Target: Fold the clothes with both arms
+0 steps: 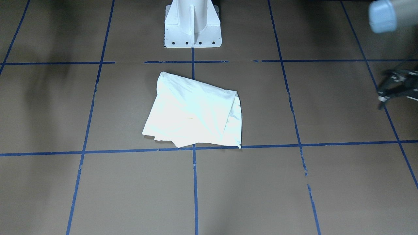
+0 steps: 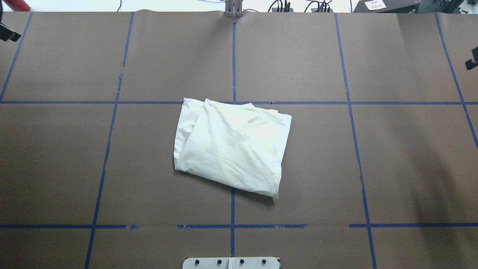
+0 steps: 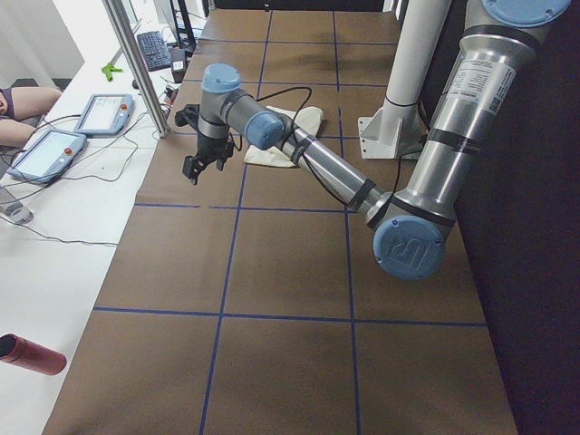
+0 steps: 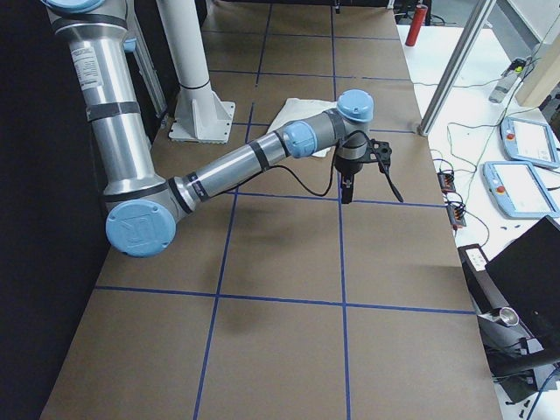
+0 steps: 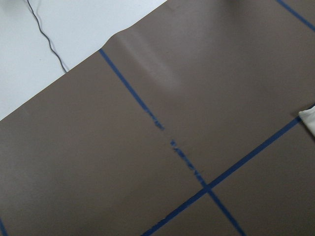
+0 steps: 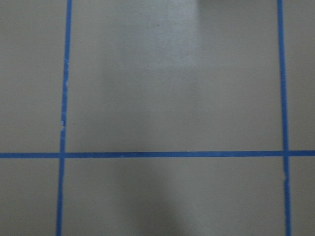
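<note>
1. Overhead exterior view: the shirt [image 2: 231, 149] sits mid-counter [image 2: 336, 168], bundled into a rough, skewed rectangle. Plain cream side is up, no print showing.
2. Left claw [image 3: 205, 169] hangs over the counter's left end and right claw [image 4: 367, 182] over the right end, both well apart from the shirt. The left one is open; can't tell if the right one is open or closed, since too little of them shows outside the side views.
3. My guess: folding's nearly done, maybe one tidy-up fold left.
4. To do it well, I'd bring both claws in together and pinch two corners along one edge through all layers. Then lift low and lay it over so the edges line up. The loose flaps toward the counter's far edge could slip.
</note>
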Available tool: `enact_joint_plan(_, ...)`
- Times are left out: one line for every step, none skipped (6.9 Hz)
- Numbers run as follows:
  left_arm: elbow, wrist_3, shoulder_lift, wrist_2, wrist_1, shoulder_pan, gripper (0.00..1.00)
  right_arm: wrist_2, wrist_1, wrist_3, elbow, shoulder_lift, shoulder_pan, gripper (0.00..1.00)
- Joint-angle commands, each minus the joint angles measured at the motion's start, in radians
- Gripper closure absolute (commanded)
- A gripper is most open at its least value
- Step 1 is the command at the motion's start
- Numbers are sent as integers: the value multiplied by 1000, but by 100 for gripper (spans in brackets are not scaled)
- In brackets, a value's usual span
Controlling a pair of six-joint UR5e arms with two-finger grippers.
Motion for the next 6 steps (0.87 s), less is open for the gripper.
enact_joint_plan(107, 116, 1, -4, 11, -144, 0, -5, -184, -364, -31, -30, 164, 0)
enact_joint_plan(168, 116, 1, -19, 61, -190, 0, -2, -219, -405, -83, -47, 204, 0)
enact_joint_plan(220, 116, 20, -24, 72, -198, 0, -8, -211, -405, -94, -112, 219, 0)
enact_joint_plan(278, 117, 52, -30, 77, -204, 0, -26, -213, -407, -107, -146, 226, 0)
enact_joint_plan(317, 117, 106, -89, 54, -249, 0, -26, -187, -399, -105, -166, 223, 0)
enact_joint_plan(323, 114, 163, -188, 61, -253, 0, -25, -108, -394, -115, -192, 209, 0)
